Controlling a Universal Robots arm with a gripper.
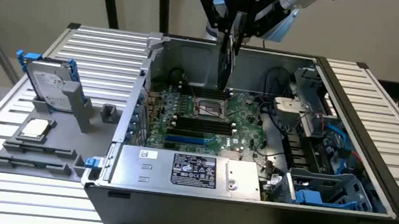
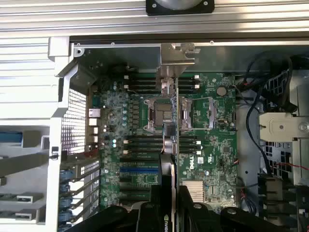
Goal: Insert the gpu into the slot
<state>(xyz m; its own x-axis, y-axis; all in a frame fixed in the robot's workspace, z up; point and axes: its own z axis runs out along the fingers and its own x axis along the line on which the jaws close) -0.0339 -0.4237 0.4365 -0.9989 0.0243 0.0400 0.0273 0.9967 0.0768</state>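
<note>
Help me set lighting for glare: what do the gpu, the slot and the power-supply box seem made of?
gpu: matte black board, probably circuit laminate, with a shiny bent sheet-metal bracket.
slot: bright-blue moulded plastic, evenly coloured, slightly glossy.
power-supply box: dull grey sheet metal with folded edges and a printed label.

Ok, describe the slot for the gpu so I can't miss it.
Inside the open computer case, look at the green motherboard. Near the edge beside the grey power supply lies the slot: a long narrow strip, bright blue where the parallel memory slots are black.
</note>
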